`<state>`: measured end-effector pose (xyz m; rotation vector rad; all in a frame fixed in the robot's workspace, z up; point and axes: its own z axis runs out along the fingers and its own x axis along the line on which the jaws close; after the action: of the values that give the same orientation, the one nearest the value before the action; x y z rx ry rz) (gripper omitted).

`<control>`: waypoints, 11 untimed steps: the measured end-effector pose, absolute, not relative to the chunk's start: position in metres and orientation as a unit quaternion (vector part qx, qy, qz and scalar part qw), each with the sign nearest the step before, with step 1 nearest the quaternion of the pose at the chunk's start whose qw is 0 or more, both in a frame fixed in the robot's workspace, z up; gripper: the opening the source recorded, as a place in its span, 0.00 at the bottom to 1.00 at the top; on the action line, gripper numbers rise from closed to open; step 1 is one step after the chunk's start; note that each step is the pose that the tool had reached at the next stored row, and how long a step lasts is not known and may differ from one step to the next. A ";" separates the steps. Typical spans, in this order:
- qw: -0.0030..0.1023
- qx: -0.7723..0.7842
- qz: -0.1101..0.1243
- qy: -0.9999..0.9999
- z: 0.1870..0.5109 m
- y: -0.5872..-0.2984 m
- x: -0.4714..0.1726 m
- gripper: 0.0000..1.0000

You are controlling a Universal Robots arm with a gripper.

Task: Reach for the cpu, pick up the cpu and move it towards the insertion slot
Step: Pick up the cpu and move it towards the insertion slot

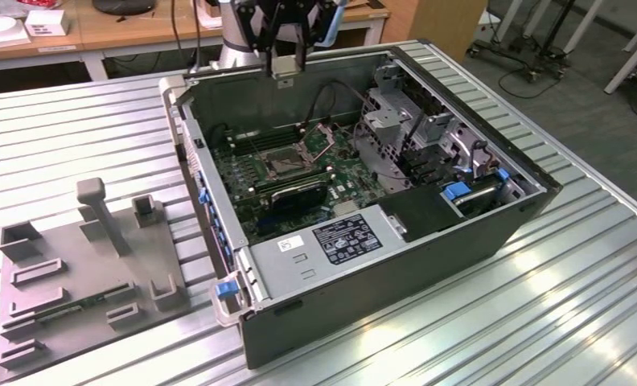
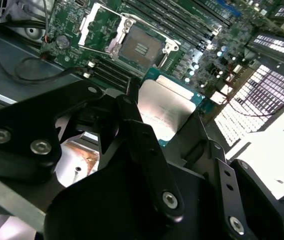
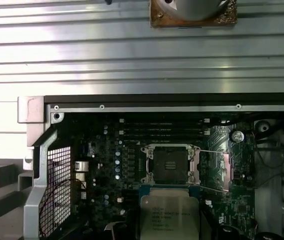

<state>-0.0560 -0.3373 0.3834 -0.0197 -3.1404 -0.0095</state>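
Observation:
My gripper hangs above the far rim of the open computer case, shut on the cpu, a small silvery square chip. In the second wrist view the cpu sits between the black fingers, tilted over the green motherboard. The insertion slot, a dark square socket in a silvery frame, lies open on the motherboard below and nearer the camera. In both wrist views the insertion slot shows just beyond the cpu, apart from it.
A grey plastic fixture with a green circuit strip lies on the slatted metal table at the exterior view's left. Inside the case are memory slots, a power supply, a metal drive cage and loose cables.

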 end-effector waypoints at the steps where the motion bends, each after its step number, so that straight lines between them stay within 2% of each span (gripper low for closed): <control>1: 0.001 -0.008 -0.003 -1.000 0.383 -0.337 -0.055 0.55; 11: 0.000 -0.028 -0.003 -1.000 0.376 -0.328 -0.048 0.55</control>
<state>-0.0484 -0.3281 0.3761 -0.0872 -3.1394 -0.0094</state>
